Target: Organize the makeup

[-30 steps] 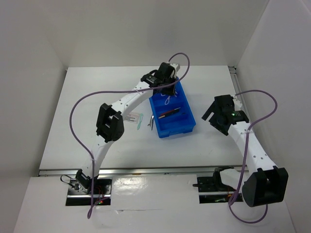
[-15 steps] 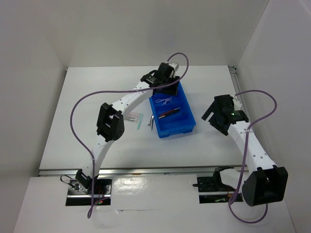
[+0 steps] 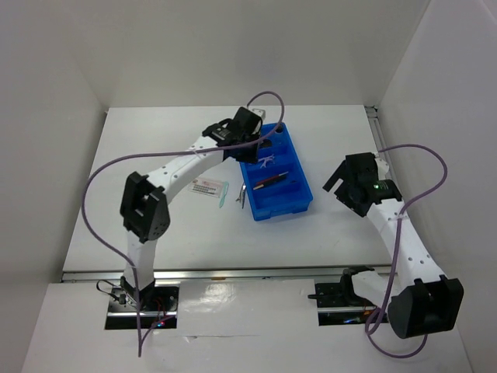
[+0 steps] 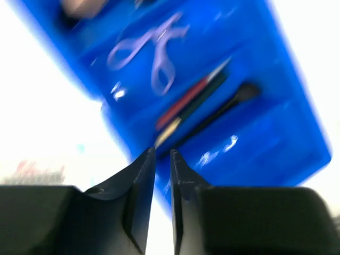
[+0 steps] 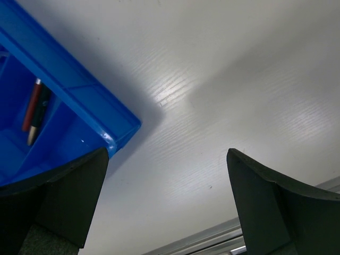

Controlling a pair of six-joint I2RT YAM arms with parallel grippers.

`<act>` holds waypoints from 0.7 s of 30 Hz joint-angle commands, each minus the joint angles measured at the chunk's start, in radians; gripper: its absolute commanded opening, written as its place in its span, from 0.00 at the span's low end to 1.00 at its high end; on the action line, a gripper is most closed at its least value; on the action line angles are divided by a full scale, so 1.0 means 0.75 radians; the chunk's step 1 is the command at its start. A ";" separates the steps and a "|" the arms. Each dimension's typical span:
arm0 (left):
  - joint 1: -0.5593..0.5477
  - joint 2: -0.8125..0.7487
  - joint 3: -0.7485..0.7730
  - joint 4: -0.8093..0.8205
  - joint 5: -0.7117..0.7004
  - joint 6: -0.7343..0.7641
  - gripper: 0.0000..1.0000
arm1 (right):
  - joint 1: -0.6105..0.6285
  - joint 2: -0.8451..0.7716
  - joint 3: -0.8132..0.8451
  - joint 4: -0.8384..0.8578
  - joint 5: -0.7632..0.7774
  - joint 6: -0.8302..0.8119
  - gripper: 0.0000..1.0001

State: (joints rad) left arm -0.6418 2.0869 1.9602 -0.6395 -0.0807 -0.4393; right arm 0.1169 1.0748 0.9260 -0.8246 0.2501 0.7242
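Makeup: one lilac loop [image 4: 149,50], two pencils [image 4: 188,103] and one brush [image 4: 231,103] lie in the blue tray [image 3: 281,212]; one white packet [image 3: 207,186] lies outside it. The left gripper [image 4: 162,154] hovers over the tray, jaws nearly closed and empty. The right gripper [image 5: 166,159] hovers beside the tray, jaws wide and empty.

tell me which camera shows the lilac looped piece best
Left wrist: the lilac looped piece shows large, both loops clear though blurred, lying in the blue tray. Top external shows only a tiny pale mark there. Right wrist misses it, seeing just a tray corner.
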 commanded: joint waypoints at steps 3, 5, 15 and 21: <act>0.005 -0.352 -0.441 -0.119 -0.207 -0.126 0.30 | -0.009 -0.106 0.042 -0.017 0.014 0.006 1.00; 0.005 -0.402 -0.560 -0.119 -0.222 -0.189 0.31 | -0.009 -0.106 0.042 -0.017 -0.010 0.006 1.00; 0.029 -0.320 -0.720 -0.043 -0.234 -0.355 0.50 | -0.009 -0.146 0.042 -0.032 -0.045 0.006 1.00; 0.054 -0.222 -0.679 -0.006 -0.234 -0.312 0.43 | -0.009 -0.161 0.042 -0.046 -0.045 0.018 1.00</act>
State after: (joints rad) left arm -0.6170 1.8954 1.4029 -0.6758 -0.2390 -0.6632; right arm 0.1169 0.9775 0.9264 -0.8391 0.2157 0.7250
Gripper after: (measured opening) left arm 0.439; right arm 0.999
